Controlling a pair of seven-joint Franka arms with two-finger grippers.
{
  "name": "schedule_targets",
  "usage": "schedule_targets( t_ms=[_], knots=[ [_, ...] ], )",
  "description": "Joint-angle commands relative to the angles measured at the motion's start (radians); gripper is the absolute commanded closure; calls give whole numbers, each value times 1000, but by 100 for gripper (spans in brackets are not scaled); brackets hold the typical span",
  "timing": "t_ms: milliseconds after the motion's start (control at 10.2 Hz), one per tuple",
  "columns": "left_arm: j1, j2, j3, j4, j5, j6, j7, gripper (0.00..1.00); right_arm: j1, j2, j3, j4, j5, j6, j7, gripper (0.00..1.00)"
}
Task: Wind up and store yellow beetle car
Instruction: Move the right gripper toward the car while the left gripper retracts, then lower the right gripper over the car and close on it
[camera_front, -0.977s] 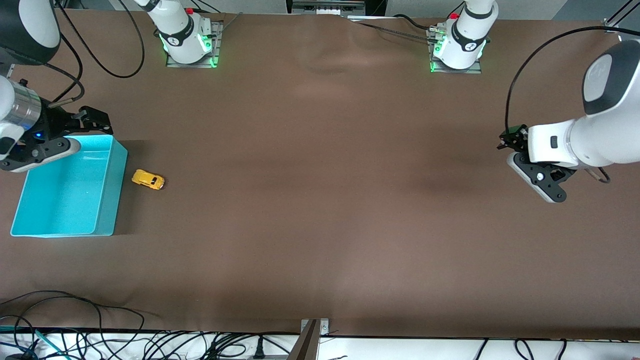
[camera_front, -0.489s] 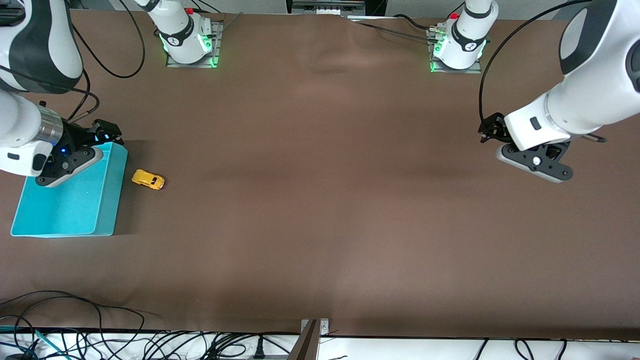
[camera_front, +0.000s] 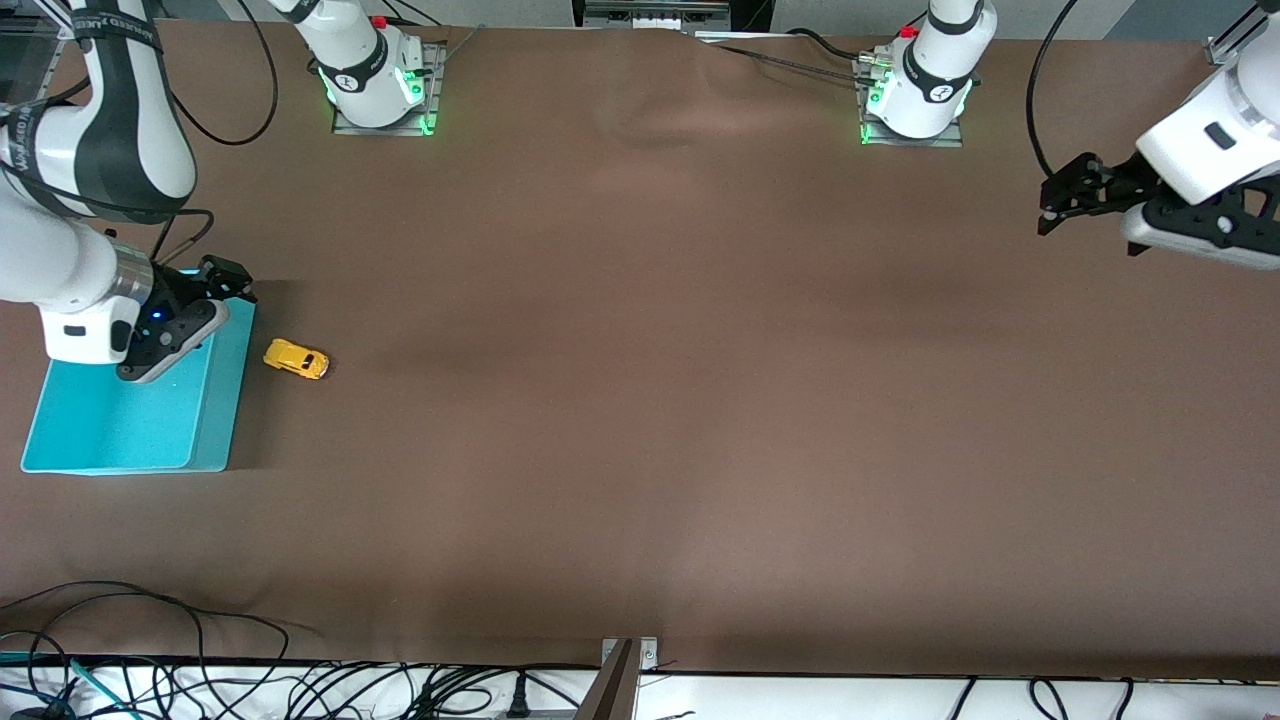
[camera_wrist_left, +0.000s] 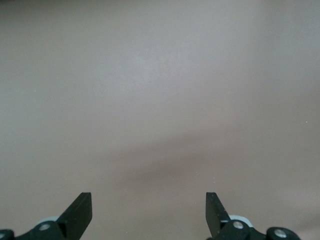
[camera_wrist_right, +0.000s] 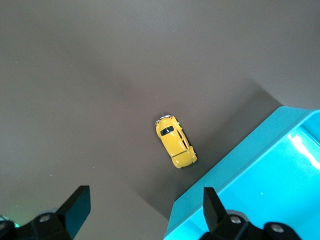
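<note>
- Front view: yellow beetle car (camera_front: 296, 360) sits on the brown worktop (camera_front: 660, 400) just beside the turquoise bin (camera_front: 135, 420); right end effector (camera_front: 228, 281) hovers over the bin's corner (fingers spread).
- Left wrist view: left end effector (camera_wrist_left: 148, 210) released, over bare worktop.
- Right wrist view: car on its wheels, apart from the bin.

The yellow beetle car (camera_wrist_right: 175, 142) looks glossy, like painted metal or plastic. The turquoise bin (camera_wrist_right: 260, 165) is smooth, shiny plastic. The brown table cover (camera_front: 660, 400) is smooth, with a soft sheen.
</note>
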Motion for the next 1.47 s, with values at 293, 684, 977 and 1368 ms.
schedule_targets(
  t_ms=[293,684,977,1368],
  knots=[
    [-38,14,11,5,-10,-25,-66,0,-4,-14,-2,-163,12,181,-155,0],
    [-30,28,2,30,-25,-38,-62,0,-4,-4,-4,-203,7,210,-200,0],
    [-24,28,5,58,-11,-37,-65,0,-4,29,-10,-235,3,279,-253,0],
    [-4,26,5,71,-16,-38,-72,0,-4,42,-16,-302,3,383,-299,0]
  ],
)
